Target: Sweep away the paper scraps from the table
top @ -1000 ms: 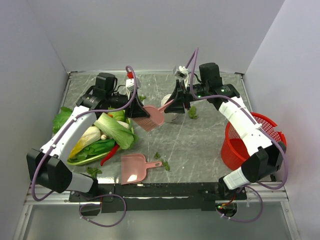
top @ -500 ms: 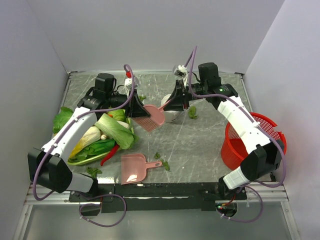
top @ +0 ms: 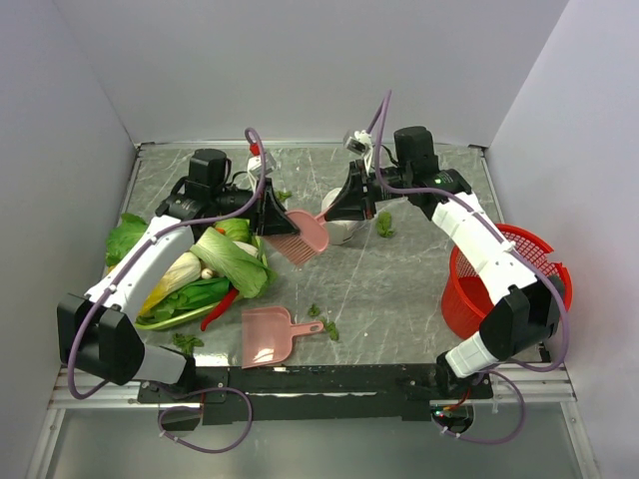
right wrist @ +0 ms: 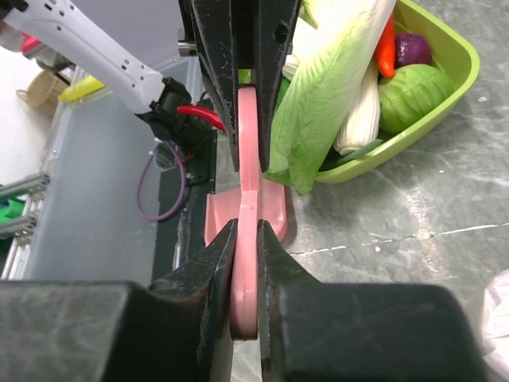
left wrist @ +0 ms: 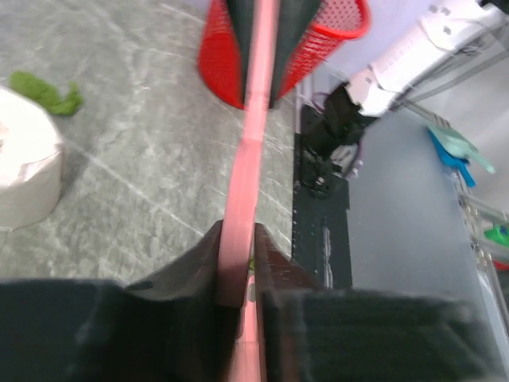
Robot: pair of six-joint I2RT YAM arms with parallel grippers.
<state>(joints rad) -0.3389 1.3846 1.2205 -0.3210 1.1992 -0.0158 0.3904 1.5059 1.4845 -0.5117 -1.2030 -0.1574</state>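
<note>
A pink brush (top: 306, 231) hangs above the table (top: 399, 289) at the back middle, held from both ends. My left gripper (top: 273, 216) is shut on its bristle end, seen edge-on in the left wrist view (left wrist: 248, 151). My right gripper (top: 342, 207) is shut on its handle tip (right wrist: 247, 263). The pink dustpan (top: 268, 335) lies at the front, and also shows in the right wrist view (right wrist: 277, 208). Small green paper scraps lie beside the dustpan handle (top: 322, 321), right of the white lump (top: 384, 226), at the front left (top: 185, 342) and behind the brush (top: 284, 196).
A white crumpled lump (top: 339, 233) sits under the brush handle. A green tray (top: 160, 319) piled with lettuces, cabbage and a red chilli fills the left side. A red mesh basket (top: 504, 284) stands at the right edge. Grey walls enclose the table.
My right gripper has closed on the brush handle. The left arm and the brush have hardly moved.
</note>
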